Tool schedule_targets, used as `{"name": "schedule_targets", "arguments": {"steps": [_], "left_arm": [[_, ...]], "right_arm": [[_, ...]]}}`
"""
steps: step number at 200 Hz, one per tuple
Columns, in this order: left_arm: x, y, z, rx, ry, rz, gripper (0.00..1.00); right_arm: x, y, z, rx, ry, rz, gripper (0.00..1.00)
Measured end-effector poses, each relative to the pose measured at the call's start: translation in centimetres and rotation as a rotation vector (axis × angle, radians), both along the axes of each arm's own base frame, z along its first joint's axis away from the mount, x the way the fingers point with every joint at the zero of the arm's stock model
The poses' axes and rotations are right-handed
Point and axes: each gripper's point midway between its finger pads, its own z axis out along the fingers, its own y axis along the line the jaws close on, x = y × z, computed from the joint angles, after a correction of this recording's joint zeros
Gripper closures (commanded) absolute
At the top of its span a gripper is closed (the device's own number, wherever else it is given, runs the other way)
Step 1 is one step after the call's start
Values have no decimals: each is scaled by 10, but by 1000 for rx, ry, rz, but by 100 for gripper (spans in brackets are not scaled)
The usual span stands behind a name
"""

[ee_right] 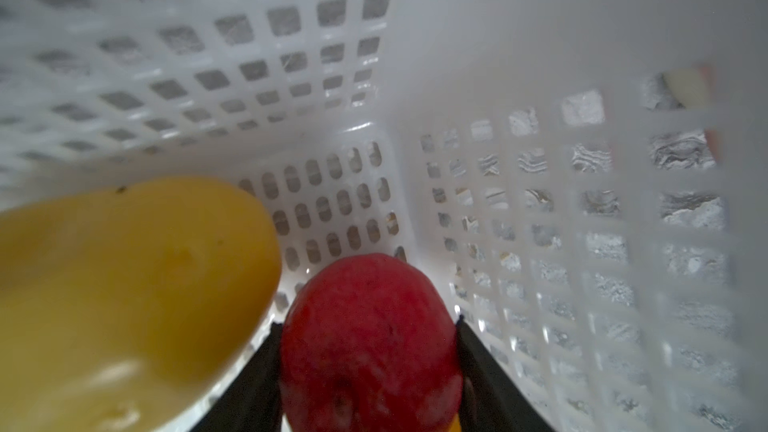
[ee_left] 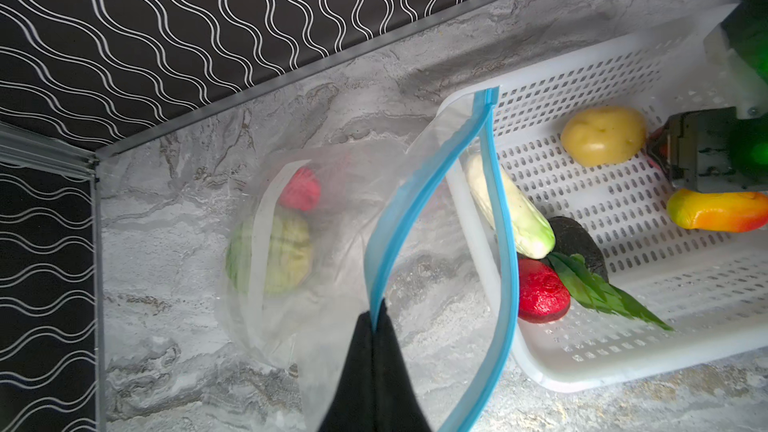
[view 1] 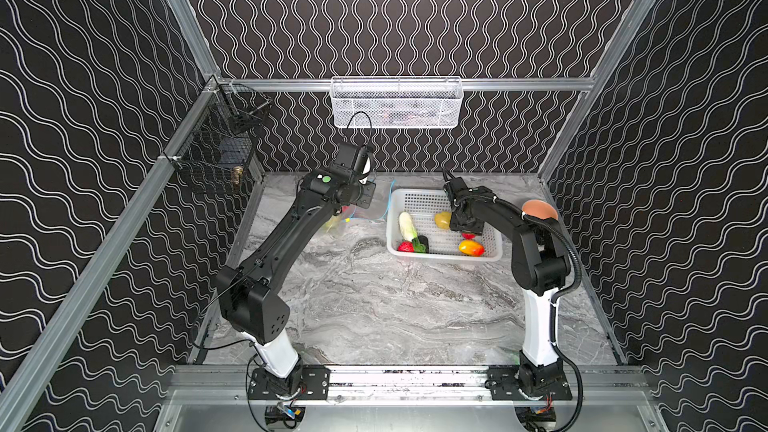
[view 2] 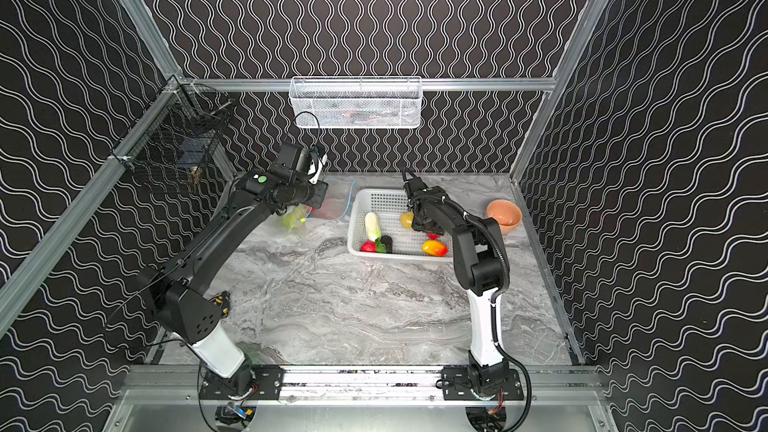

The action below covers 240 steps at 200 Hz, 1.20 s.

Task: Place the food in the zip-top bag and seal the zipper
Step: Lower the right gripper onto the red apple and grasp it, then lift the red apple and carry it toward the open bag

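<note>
The left fingers are clenched on the blue zipper, holding up the gaping mouth of the zip-top bag. The bag lies on the counter just beside the white basket. Inside the basket, the right fingers, partly open, press both sides of a red strawberry.

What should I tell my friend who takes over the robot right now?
Left claw: shut on the zipper, holding the bag open.
Right claw: jaws either side of a strawberry in the basket; grip unsure.
Done: melon and a second strawberry bagged.
To do: bag that strawberry, potato, radish, eggplant, mango, a third strawberry; then seal.
</note>
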Motion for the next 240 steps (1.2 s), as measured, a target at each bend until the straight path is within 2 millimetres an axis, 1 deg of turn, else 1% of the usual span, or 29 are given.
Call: {"name": "schedule_targets", "arguments": {"steps": [40, 75, 131, 156, 207, 240], "left_arm": [[0, 0, 0, 1, -1, -2, 100], [1, -2, 0, -4, 0, -6, 100], [1, -3, 0, -6, 3, -9, 100], [4, -4, -1, -5, 5, -9, 100], [4, -4, -1, -6, 7, -8, 100], [4, -5, -1, -11, 9, -12, 100]], "right_arm": [[-2, 0, 6, 9, -12, 11, 56], [-5, 0, 5, 12, -9, 12, 60], [-10, 1, 13, 38, -34, 24, 61], [-10, 5, 20, 63, -57, 38, 61], [-9, 11, 33, 111, -105, 58, 63], [-8, 18, 46, 159, -141, 78, 63]]}}
